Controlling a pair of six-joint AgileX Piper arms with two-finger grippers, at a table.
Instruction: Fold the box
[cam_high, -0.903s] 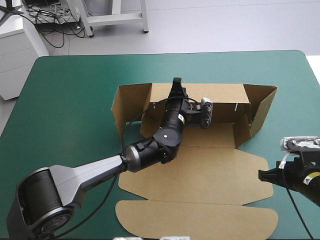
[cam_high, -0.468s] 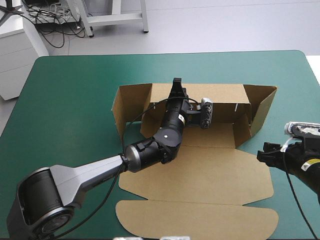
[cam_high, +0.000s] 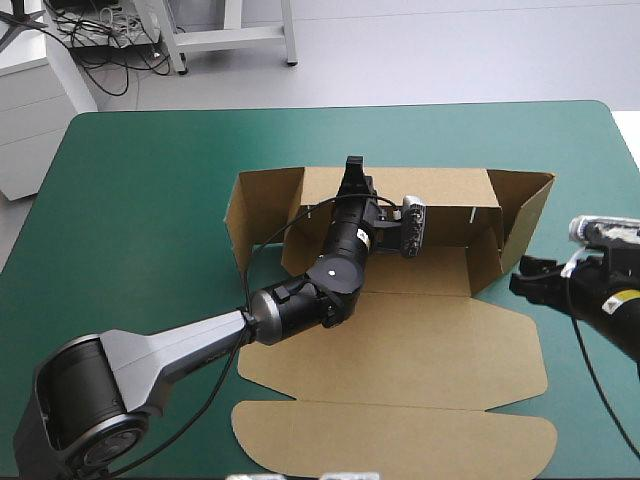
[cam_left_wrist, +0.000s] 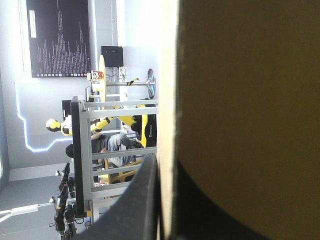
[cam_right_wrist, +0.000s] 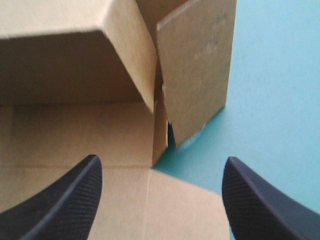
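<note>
The brown box (cam_high: 400, 340) lies mid-table with its back wall (cam_high: 440, 205) and both side flaps raised and its lid flat toward the front. My left gripper (cam_high: 352, 172) reaches across the box floor to the top edge of the back wall. In the left wrist view two black fingers pinch the board's edge (cam_left_wrist: 170, 125), so this gripper is shut on the box. My right gripper (cam_high: 522, 277) is open just off the box's right side. Its fingers (cam_right_wrist: 65, 200) stand wide apart, with the right side flap (cam_right_wrist: 195, 65) and the box corner ahead of them.
The lid's rounded front flap (cam_high: 390, 435) reaches almost to the table's front edge. Bare teal-green cover (cam_high: 130, 220) lies left of the box. A narrower strip (cam_right_wrist: 270, 100) lies right of it, near the table's right edge, where the right arm stands.
My right gripper has opened and moved up and left toward the box's right side flap. The left arm and the box have not moved.
</note>
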